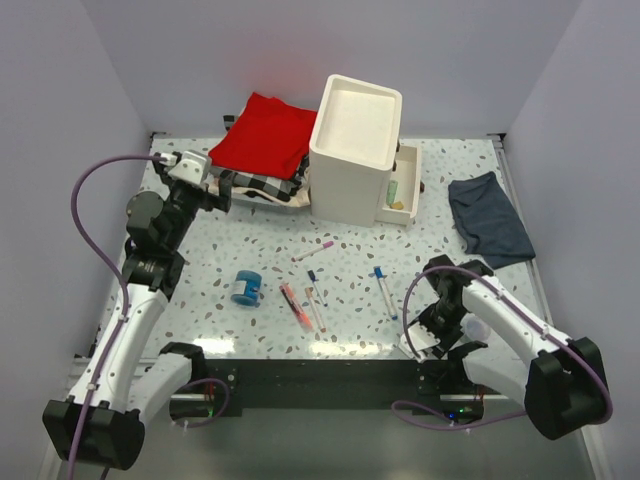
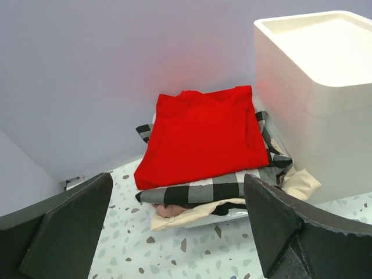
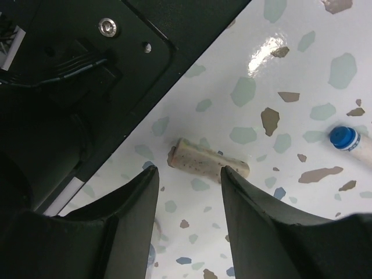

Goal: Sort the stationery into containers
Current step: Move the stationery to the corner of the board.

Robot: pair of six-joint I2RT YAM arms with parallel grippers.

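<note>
Right gripper hangs low over the table at its near edge, with the jaws about half open and nothing between them. In the right wrist view a beige eraser lies flat on the table and shows in the gap between the two fingers. It is just beside the black base plate, and a pen with a blue cap lies near, to one side.

I judge that the step in hand is to pick up this eraser. Its long side runs across the gap from one finger to the other, and it seems longer than the gap is wide. So it is better to turn the wrist and take the eraser across its short side, or else to open wider first. The gripper should go down straight until the fingertips almost touch the table, taking care that no finger strikes the base plate, and then close gently, because the eraser is small and can slip away.

The drawer unit stands far behind, and its open drawer is on the right side. The left gripper is wide open and empty, near the folded cloths.
</note>
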